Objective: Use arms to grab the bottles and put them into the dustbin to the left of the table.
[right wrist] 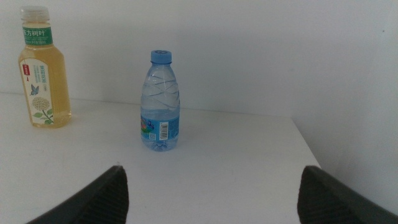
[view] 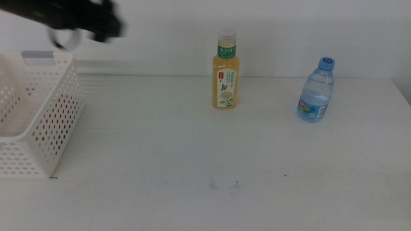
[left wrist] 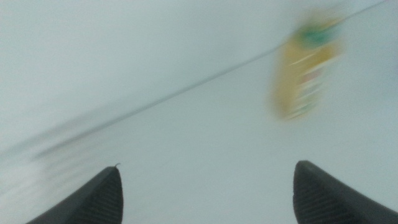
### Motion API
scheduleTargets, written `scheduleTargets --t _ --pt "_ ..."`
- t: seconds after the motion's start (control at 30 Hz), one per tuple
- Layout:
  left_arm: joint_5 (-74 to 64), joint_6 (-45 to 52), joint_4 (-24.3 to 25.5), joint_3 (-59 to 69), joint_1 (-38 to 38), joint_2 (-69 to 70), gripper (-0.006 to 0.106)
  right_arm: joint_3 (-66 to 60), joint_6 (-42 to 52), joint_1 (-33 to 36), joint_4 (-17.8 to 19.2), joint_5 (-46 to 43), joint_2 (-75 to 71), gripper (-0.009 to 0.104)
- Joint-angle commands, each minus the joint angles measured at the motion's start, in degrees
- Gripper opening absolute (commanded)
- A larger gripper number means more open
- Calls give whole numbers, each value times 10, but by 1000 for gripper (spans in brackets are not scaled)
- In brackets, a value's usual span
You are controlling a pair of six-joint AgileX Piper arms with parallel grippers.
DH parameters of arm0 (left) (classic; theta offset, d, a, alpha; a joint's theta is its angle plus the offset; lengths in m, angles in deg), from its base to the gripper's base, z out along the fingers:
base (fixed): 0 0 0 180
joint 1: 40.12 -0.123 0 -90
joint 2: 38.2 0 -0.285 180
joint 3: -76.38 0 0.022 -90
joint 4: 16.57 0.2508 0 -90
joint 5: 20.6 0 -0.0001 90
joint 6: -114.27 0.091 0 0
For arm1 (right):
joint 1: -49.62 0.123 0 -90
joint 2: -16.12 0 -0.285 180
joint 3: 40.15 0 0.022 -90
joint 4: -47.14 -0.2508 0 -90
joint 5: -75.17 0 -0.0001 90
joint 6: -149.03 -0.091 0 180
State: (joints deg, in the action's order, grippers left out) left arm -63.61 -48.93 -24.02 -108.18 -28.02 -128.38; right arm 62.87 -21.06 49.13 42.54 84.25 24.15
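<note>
1. Pictured upright near the far edge of the white table (view: pixel 192 160): a yellow tea bottle (view: pixel 225 74) with white cap at about mid-width, and a shorter clear water bottle (view: pixel 316 91) with blue cap nearer the far right corner, well apart from it

2. Seen at the table's left edge: the white perforated dustbin (view: pixel 45 122), nothing visible inside from this angle

3. Blurred above the dustbin at the far left corner: the left gripper (view: pixel 87 22), jaws spread wide in its wrist view and holding nothing, the tea bottle a yellow smear ahead

4. Out of the middle view: the right gripper (right wrist: pixel 211 199), jaws likewise wide apart and bare, facing the water bottle with the tea bottle off to one side

5. Step in hand, by appearances: the left arm's reach for the tea bottle, neither bottle yet taken

6. Best done by slowing before contact, centring the open jaws on the bottle's body below the cap, closing squarely so the tall bottle does not tip, then lifting clear before swinging over the dustbin's rim
</note>
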Motion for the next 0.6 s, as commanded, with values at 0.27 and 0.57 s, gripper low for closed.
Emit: scheduleTargets --t 0.27,0.57 --pt "270 -8 -47 207 212 63 94 -2 2 -2 0 -5 -2 80" --pt "440 -29 -45 334 240 88 94 -2 2 -2 0 -5 -2 80"
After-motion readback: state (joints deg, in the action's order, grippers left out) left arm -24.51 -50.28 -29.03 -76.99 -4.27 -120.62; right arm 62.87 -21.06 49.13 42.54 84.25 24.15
